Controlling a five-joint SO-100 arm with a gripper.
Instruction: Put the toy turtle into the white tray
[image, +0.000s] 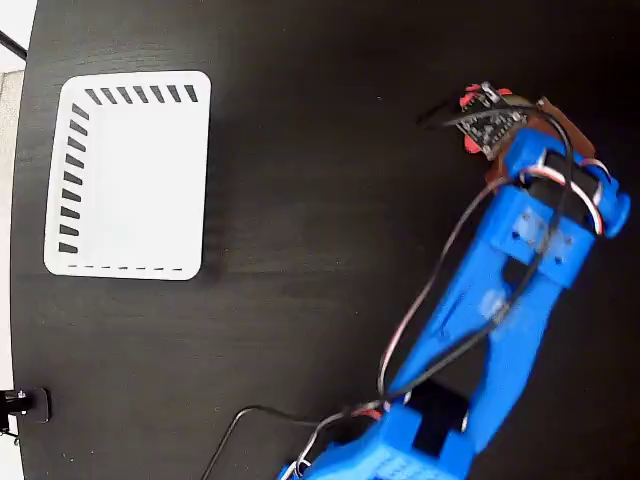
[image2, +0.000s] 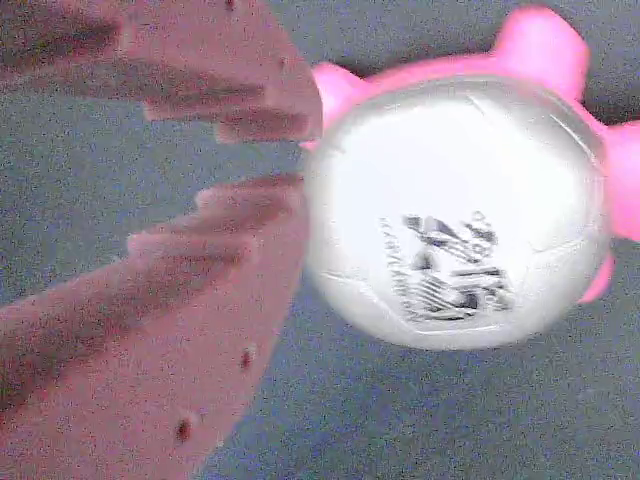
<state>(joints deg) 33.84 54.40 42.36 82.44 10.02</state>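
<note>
One turtle (image2: 455, 210) sits just right of your claw (image2: 265, 160) in the wrist view, beyond the fingertips. Its jaws stand narrowly parted, holding nothing. Your tray (image: 130, 175) lies well apart, far left in the fixed view.

The bench (image: 300, 250) surface is matte black and evenly lit. Along the fixed view's left edge, a pale surface (image: 12, 200) borders it.

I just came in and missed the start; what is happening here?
A blue robot arm has reached over the toy turtle on the dark table. In the wrist view, the gripper sits beside the shell, its fingers close together, not holding it. The white tray stands empty, far left in the fixed view.
</note>
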